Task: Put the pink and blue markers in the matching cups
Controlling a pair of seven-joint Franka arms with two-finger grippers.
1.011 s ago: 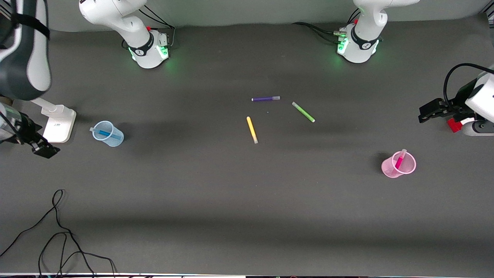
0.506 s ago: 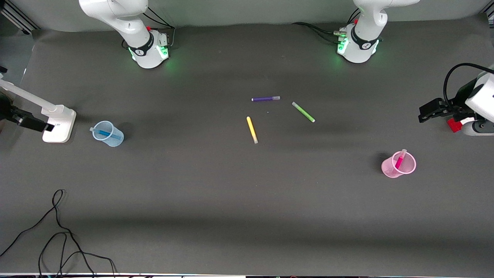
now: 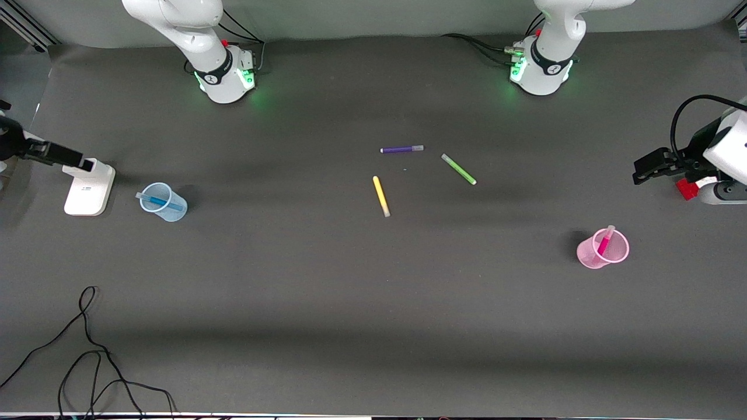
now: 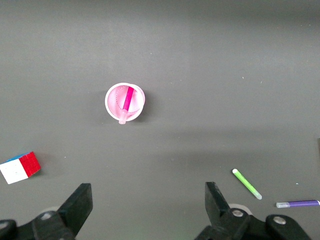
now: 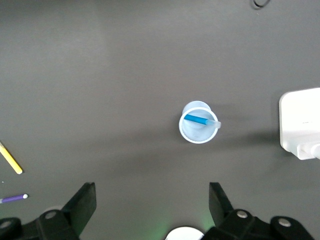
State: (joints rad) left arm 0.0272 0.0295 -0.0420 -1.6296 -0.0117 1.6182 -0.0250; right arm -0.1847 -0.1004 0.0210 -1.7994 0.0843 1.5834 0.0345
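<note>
The pink marker (image 3: 604,240) stands tilted inside the pink cup (image 3: 590,256) toward the left arm's end of the table; the left wrist view looks down on this cup (image 4: 114,102) and marker (image 4: 128,99). The blue marker (image 3: 156,201) leans in the pale blue cup (image 3: 174,211) toward the right arm's end, and the right wrist view has the same cup (image 5: 192,132) and marker (image 5: 197,119). My left gripper (image 3: 645,169) (image 4: 147,187) hangs open and empty near the table's end. My right gripper (image 5: 152,187) is open and empty, high over the table.
Purple (image 3: 401,149), light-green (image 3: 458,169) and yellow (image 3: 381,196) markers lie mid-table. A white stand base (image 3: 88,188) sits beside the blue cup. A red-and-white cube (image 3: 688,189) lies under the left arm. A black cable (image 3: 87,350) loops near the front edge.
The right arm has risen a little and turned, its gripper moving up the front view beside the stand. The left arm, cups and markers have not moved.
</note>
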